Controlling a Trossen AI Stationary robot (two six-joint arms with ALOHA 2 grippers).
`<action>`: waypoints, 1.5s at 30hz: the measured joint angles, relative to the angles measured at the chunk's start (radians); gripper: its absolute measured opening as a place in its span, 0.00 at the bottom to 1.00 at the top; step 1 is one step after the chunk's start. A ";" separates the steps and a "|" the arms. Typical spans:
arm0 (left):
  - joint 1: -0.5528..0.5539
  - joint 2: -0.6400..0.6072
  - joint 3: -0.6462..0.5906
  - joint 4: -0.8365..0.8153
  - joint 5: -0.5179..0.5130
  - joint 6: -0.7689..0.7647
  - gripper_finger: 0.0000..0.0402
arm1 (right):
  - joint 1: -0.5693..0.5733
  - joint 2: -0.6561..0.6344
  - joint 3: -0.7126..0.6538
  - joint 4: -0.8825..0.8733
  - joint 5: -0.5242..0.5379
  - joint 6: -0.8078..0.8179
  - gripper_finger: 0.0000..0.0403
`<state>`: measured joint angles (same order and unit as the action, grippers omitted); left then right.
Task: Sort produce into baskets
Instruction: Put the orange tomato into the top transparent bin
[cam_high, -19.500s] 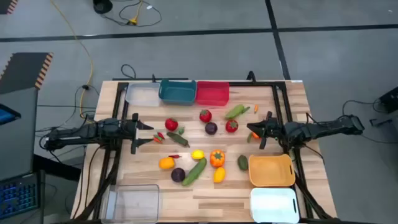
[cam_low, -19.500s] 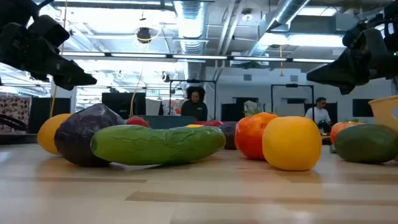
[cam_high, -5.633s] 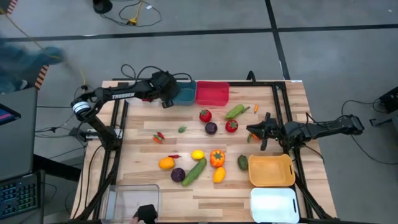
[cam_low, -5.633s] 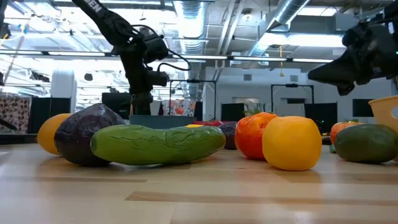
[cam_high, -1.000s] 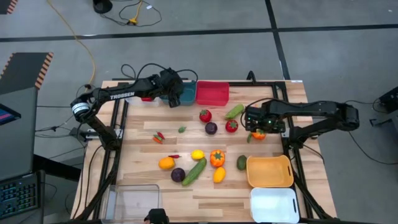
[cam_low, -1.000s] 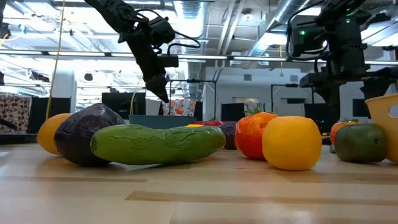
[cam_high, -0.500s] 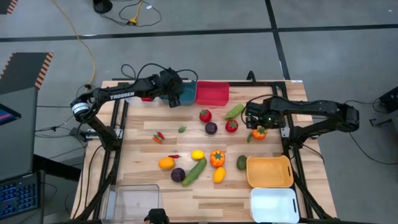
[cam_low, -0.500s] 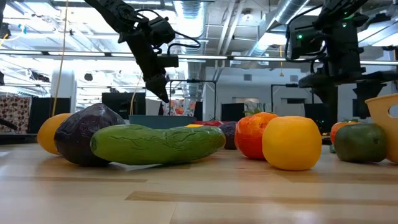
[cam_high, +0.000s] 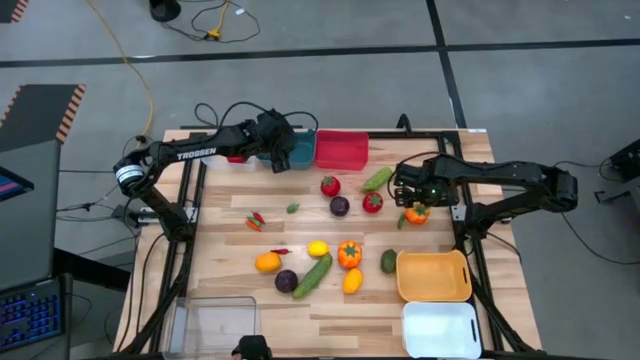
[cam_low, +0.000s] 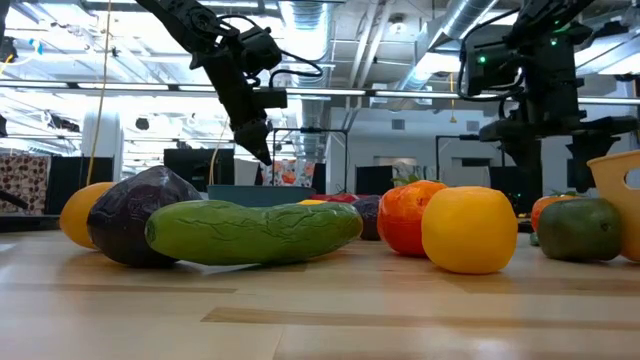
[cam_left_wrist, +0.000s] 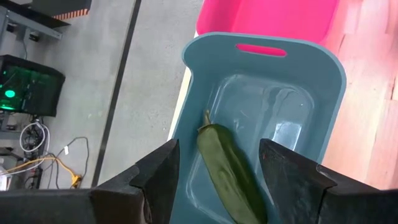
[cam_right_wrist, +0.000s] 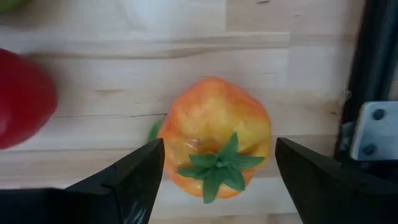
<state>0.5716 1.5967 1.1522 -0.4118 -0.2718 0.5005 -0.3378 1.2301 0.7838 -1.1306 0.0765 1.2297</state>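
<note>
The right claw (cam_right_wrist: 214, 171) hangs over an orange-yellow tomato (cam_right_wrist: 217, 134) right of centre in the high view, fingers (cam_right_wrist: 134, 180) spread wide to either side of it and not touching. The tomato is round, blushed red, its green leafy stem facing up toward the wrist camera; it sits on the surface (cam_high: 300, 310) beside a red fruit (cam_high: 372, 203). The left claw (cam_left_wrist: 217, 177), fingers apart and empty, hovers over the teal bin (cam_left_wrist: 311, 93) at upper left. A dull green pod (cam_left_wrist: 227, 168) lies in that bin, its long axis along the bin's length, stem tip toward the pink-slotted end.
</note>
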 joint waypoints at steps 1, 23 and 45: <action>0.000 0.000 0.000 0.000 0.000 0.000 0.52 | 0.000 0.000 -0.010 0.008 -0.001 0.000 0.82; 0.000 0.000 0.000 0.000 0.000 0.000 0.52 | 0.002 -0.002 -0.084 0.076 -0.013 -0.033 0.82; 0.000 0.000 0.000 0.000 0.000 0.000 0.52 | 0.111 0.001 0.024 -0.056 0.010 0.250 0.79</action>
<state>0.5719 1.5968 1.1522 -0.4121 -0.2717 0.5007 -0.2273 1.2312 0.8082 -1.1863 0.0863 1.4797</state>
